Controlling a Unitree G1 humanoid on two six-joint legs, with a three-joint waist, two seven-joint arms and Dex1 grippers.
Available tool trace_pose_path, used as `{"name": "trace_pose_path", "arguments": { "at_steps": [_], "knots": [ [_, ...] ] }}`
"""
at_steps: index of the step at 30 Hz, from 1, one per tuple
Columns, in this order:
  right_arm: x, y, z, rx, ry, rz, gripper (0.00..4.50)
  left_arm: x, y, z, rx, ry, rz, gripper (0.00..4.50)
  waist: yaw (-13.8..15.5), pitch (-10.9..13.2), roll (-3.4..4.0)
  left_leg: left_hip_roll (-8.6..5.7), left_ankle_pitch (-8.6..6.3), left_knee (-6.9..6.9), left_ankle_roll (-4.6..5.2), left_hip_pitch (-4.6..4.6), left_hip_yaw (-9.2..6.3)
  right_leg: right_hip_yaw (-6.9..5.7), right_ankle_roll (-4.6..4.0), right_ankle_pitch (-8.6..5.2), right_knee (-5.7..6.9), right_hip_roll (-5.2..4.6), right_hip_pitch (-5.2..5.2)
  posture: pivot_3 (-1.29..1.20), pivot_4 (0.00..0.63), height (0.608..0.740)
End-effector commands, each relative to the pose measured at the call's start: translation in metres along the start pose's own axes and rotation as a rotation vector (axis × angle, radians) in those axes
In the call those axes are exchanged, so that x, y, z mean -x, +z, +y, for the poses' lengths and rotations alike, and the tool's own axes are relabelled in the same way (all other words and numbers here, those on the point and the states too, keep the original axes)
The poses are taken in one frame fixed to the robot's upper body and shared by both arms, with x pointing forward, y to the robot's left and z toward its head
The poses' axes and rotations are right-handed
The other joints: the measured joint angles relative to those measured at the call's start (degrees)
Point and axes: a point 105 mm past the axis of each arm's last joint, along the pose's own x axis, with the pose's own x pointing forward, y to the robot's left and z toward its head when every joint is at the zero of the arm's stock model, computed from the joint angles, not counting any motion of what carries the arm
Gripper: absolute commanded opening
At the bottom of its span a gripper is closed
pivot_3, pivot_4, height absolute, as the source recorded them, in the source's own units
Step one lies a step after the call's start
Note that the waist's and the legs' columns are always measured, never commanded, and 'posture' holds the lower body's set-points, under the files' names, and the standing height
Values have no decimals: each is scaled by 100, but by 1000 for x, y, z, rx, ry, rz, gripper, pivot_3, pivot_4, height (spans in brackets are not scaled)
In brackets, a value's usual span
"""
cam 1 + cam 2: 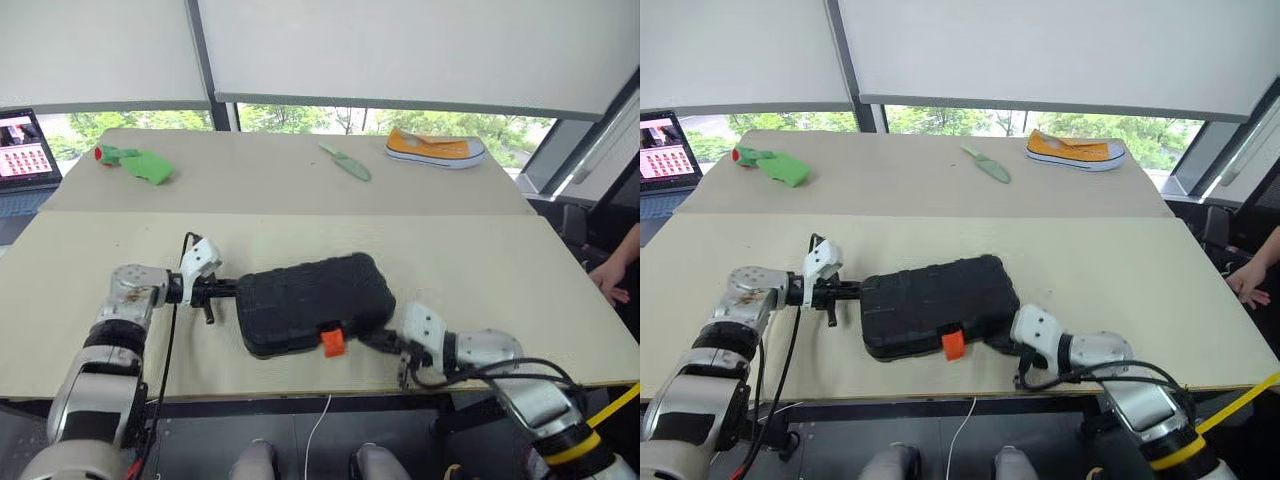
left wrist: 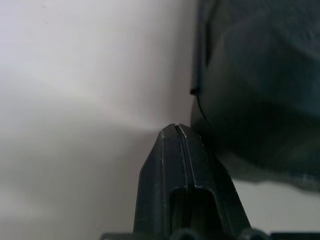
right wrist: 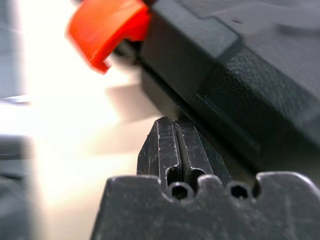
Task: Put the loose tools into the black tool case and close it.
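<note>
Tool case (image 1: 305, 300): black moulded plastic, matt, with a pebbled, rough outer shell; its latch (image 1: 333, 343): smooth orange plastic with a slight gloss; bench (image 1: 480, 270): pale wood-look board, matt and smooth; gripper fingers (image 3: 172, 150): black plastic, scuffed with fine scratches; shoe (image 1: 436, 148): yellow cloth upper, white rubber-like sole.

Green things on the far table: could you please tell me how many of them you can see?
2: a green trowel near the middle, left of the yellow shoe, and a green object with a red end towards the far left.
</note>
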Motion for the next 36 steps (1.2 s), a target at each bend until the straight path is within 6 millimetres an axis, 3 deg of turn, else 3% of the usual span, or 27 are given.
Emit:
{"name": "trace_pose_path", "arguments": {
  "at_steps": [1,5,9,11,14,17,19,22,25,29,32,36],
  "knots": [
    [6,3,-40,38,-125,-20,41,9,7,-16,15,-1,-91,0,-15,0,1,0,0,0,0,0,0,0,0,0,0,1,0,0,150,740],
    [7,0,-53,33,-144,-25,41,25,12,-13,130,120,-193,0,-29,1,2,3,0,-1,0,0,-1,0,0,0,1,2,1,0,150,740],
    [14,1,-54,25,-115,-45,41,55,8,-16,127,156,-183,0,-37,1,3,4,1,0,1,3,-1,-1,-1,0,6,3,1,0,150,740],
    [26,0,-52,9,-121,-65,41,60,35,-26,145,52,-222,0,-27,2,2,3,1,0,1,4,1,-1,-1,0,5,1,0,0,150,740],
    [37,3,-45,-33,-136,-114,41,39,75,-43,133,-92,-284,0,95,4,3,0,0,-1,0,1,-1,-7,1,-2,3,-7,5,0,150,740],
    [40,12,-36,-51,-130,-176,41,13,91,-57,112,-177,-274,0,118,3,5,-7,1,7,1,1,-1,-5,10,1,1,-10,14,0,150,740],
    [41,28,-31,-97,-146,-280,41,-19,86,-60,82,-171,-183,0,95,2,6,-8,1,10,1,7,-1,0,14,3,1,-8,20,0,150,740],
    [36,36,-15,-97,-89,-302,41,-60,85,-56,75,-111,-136,0,78,1,8,-6,1,9,2,10,-5,11,12,4,3,7,15,0,150,740],
    [26,40,-2,-89,-37,-293,41,-86,64,-65,-7,-122,-12,0,73,-3,13,-8,2,12,2,10,-9,16,13,5,2,10,19,0,150,740],
    [11,38,11,-100,21,-269,41,-97,42,-80,-9,-190,54,0,42,-37,43,-10,0,5,4,26,-3,35,13,4,0,12,24,0,150,740],
    [1,26,20,-97,46,-209,41,-97,38,-82,-12,-194,58,0,46,-57,56,-11,0,5,4,31,-3,35,14,3,-1,12,32,0,150,740],
    [-10,12,14,-114,-2,-172,41,-94,38,-78,-4,-171,54,0,44,-63,60,-12,-2,4,5,69,-3,36,28,-9,-8,10,72,0,150,740]
  ]
}}
